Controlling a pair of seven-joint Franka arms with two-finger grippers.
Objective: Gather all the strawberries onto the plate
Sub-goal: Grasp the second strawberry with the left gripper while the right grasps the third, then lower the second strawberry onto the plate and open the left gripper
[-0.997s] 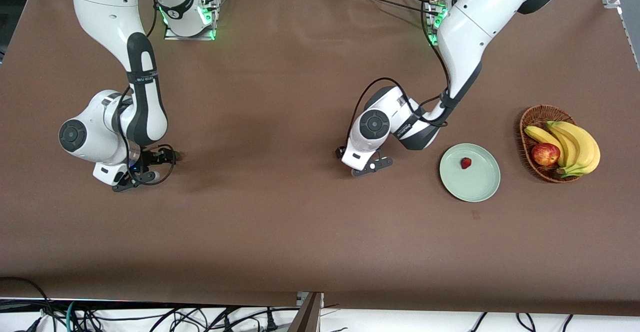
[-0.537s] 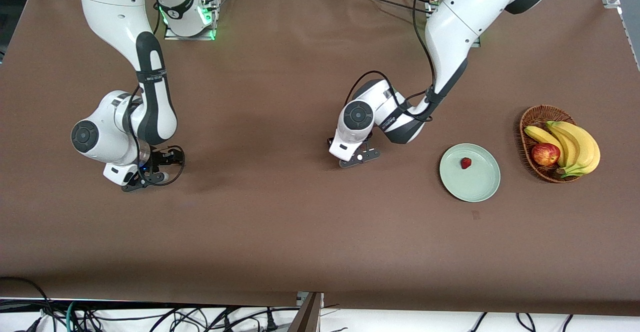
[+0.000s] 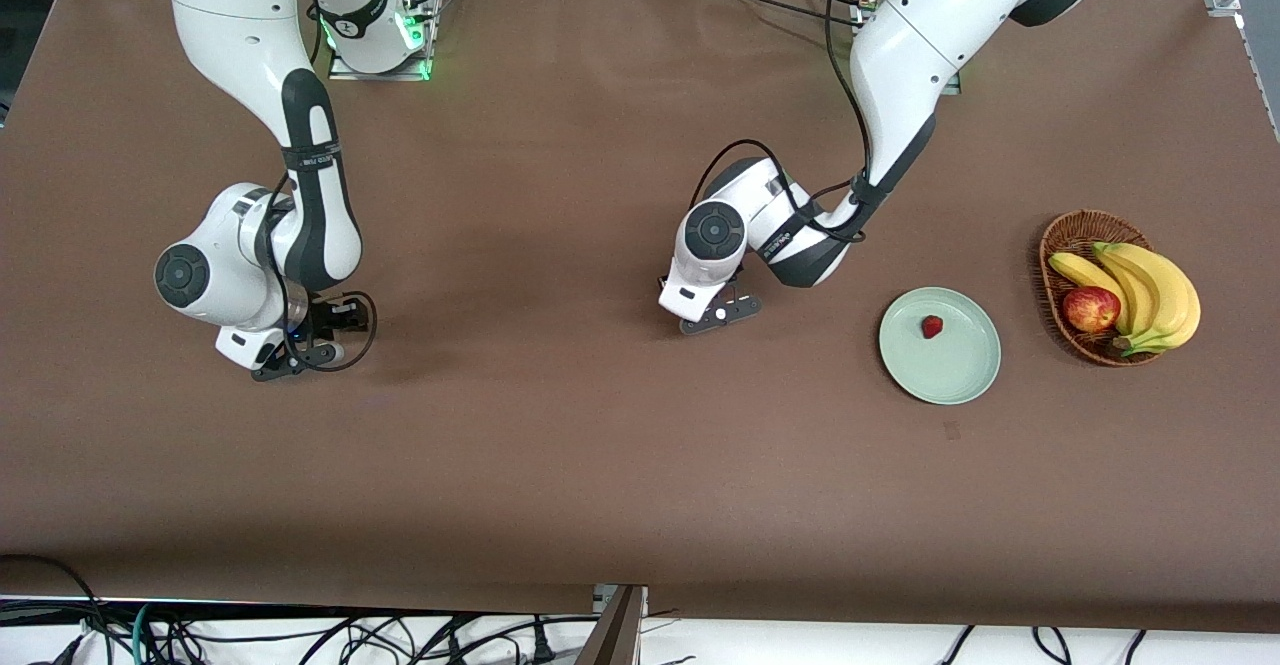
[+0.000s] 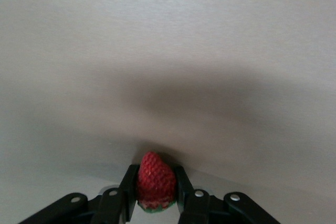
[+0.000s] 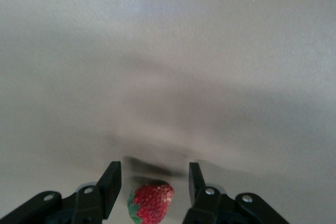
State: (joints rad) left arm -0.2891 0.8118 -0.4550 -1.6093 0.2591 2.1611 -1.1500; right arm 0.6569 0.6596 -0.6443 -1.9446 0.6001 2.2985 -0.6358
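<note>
One strawberry (image 3: 932, 326) lies in the mint-green plate (image 3: 960, 380) toward the left arm's end of the table. My left gripper (image 3: 704, 313) is low over the mid table, well short of the plate, and is shut on a second strawberry (image 4: 156, 182), its fingers (image 4: 127, 184) pressed on both sides. My right gripper (image 3: 300, 343) is low over the table toward the right arm's end. In the right wrist view it (image 5: 152, 176) is open, with the third strawberry (image 5: 151, 203) on the cloth between its fingers (image 5: 111, 182), untouched. Both hands hide their strawberries in the front view.
A brown wicker basket (image 3: 1062, 235) with bananas (image 3: 1150, 290) and a red apple (image 3: 1090, 308) stands beside the plate, nearer the left arm's end. Brown cloth (image 3: 560, 465) covers the table.
My right gripper has slid a little toward the left arm's end of the table. My left gripper moved away from the plate toward the mid table. The plate's strawberry has not moved.
</note>
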